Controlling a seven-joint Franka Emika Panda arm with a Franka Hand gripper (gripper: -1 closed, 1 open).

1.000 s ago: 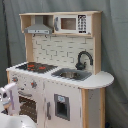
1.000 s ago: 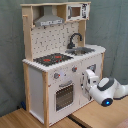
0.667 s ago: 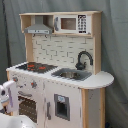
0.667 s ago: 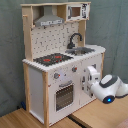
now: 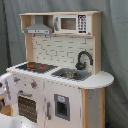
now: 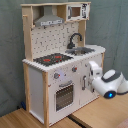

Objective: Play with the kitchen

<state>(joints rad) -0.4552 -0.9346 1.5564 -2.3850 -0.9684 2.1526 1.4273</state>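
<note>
Approach step: the tool (image 6: 89,80) is in the air in front of the kitchen (image 6: 55,75), near the cupboard door handle (image 6: 84,82) right of the oven door (image 6: 63,95). Tool opening: open. Next move probably needs a handle grasp, then pull.

We see the kitchen (image 6: 55,75) in matt white panels with pale bare-wood side frames; above its black stovetop (image 6: 52,59) sits a dull grey hood (image 6: 49,21), beside it a glossy black faucet (image 6: 75,39), and the arm (image 6: 107,83) near its front looks like smooth, shiny white plastic
</note>
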